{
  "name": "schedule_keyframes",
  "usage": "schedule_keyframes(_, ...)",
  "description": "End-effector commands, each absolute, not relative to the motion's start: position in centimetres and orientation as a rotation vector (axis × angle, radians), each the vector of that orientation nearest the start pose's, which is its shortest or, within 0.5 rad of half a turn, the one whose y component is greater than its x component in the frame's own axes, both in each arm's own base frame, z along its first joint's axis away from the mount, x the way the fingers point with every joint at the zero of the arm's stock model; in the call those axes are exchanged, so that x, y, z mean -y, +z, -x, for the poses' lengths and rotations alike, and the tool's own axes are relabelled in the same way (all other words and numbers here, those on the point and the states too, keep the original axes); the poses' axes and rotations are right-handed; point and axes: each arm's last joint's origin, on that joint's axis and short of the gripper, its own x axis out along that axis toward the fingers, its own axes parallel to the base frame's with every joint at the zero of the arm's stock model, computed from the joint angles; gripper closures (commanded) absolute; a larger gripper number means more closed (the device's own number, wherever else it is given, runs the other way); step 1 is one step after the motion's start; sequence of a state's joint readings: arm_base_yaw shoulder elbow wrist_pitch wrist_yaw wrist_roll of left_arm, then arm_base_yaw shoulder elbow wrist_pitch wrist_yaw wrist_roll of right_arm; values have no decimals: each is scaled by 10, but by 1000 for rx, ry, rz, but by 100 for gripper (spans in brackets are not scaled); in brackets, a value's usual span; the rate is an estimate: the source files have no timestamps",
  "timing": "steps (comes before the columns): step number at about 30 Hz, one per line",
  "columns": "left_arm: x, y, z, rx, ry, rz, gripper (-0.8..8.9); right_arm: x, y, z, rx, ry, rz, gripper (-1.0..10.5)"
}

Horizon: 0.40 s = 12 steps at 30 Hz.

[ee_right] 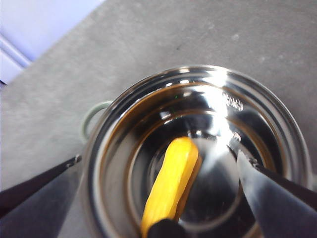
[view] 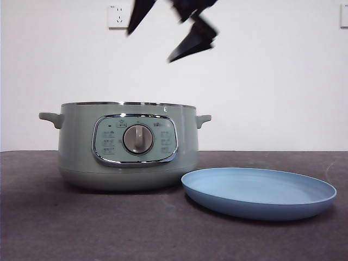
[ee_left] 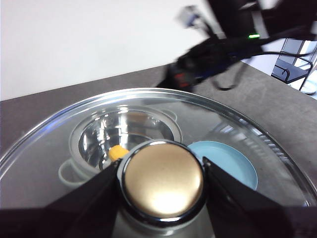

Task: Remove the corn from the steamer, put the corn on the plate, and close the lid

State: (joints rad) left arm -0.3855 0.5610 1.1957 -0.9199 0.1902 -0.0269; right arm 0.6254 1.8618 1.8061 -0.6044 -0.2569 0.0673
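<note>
Your left gripper (ee_left: 162, 171) is clamped on the knob of the lid (ee_left: 237, 134), held off the steamer (view: 128, 145). The corn (ee_right: 171, 181) lies inside the pot, centre frame; your right gripper (ee_right: 158, 191), jaws spread, seems poised above. The plate (view: 259, 191) is bare; everything remains.

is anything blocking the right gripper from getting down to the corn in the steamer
Nothing visible does. The lid is off, held up by the left gripper on its knob. The right gripper hangs open above the steamer, and the corn lies bare on the shiny bottom, directly below it.
</note>
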Motion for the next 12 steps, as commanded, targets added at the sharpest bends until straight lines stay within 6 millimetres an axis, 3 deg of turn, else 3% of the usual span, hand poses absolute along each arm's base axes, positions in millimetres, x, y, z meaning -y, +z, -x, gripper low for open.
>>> schedule_keyframes(1,23,414,-42,-261,-567,8,822,-277,324,-353,-716,812,136,384)
schedule_keyframes(6,23,411,-41,-293,-571,1,822,-311,278,-371,-755,753,240,384)
schedule_keyframes(12,23,410,-41,-299,-573,-4,822,-325,226,-381,-846,730,293,384)
